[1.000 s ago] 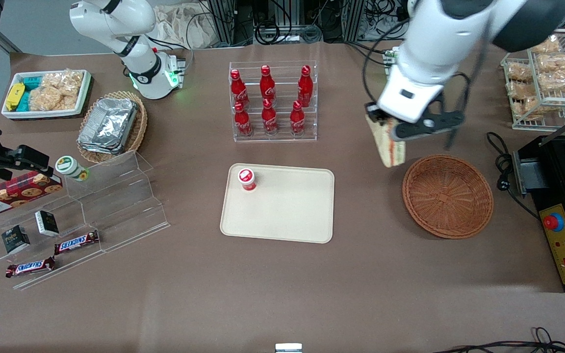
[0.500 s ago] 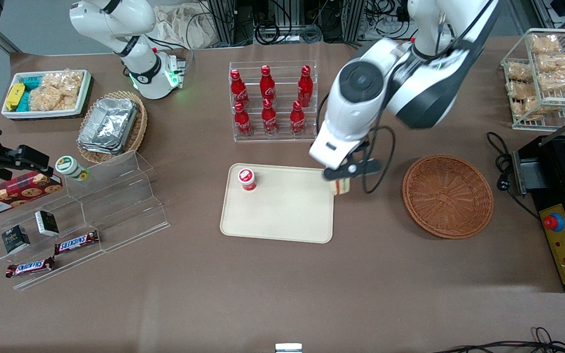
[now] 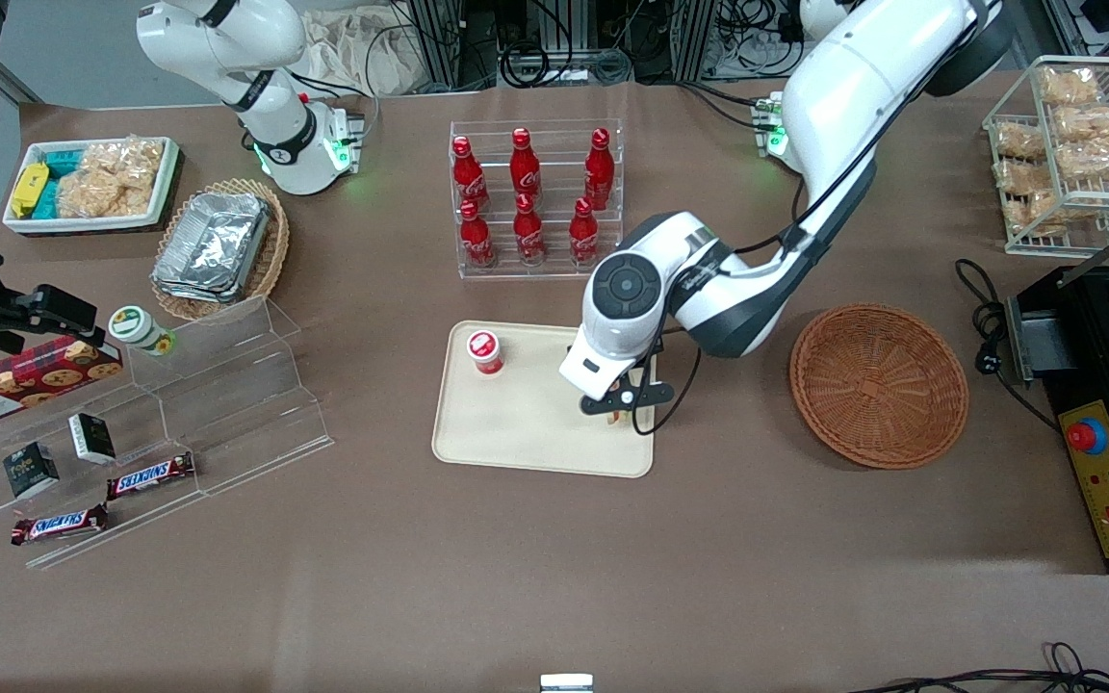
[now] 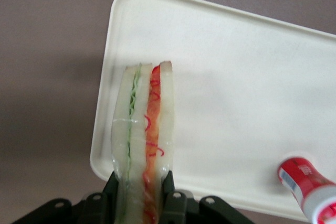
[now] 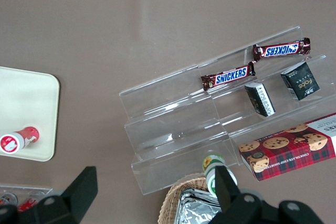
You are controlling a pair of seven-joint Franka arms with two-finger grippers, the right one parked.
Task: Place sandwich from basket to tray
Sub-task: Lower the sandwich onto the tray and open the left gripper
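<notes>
The pincer (image 3: 618, 405) hangs low over the tray (image 3: 516, 433), near the tray's edge that faces the basket (image 3: 879, 385). It is clamped tight on the sandwich (image 4: 142, 145), one finger (image 4: 110, 187) pressing each bread side. In the left wrist view the sandwich stands on edge, with its green and orange-red filling lines running along the cut side, and its tip is out over the tray's pale floor close to a rounded corner. You cannot tell if the tip touches the tray.

A small bottle with a red cap (image 3: 484, 351) sits on the same tray, toward the parked arm's end and a bit farther from the front camera than the pincer.

The round brown basket sits on the brown surface (image 3: 554, 577) toward the working arm's end, apart from the tray. Nothing lies in it.

Farther from the camera than the tray, a clear rack holds six red cola bottles (image 3: 526, 197).
</notes>
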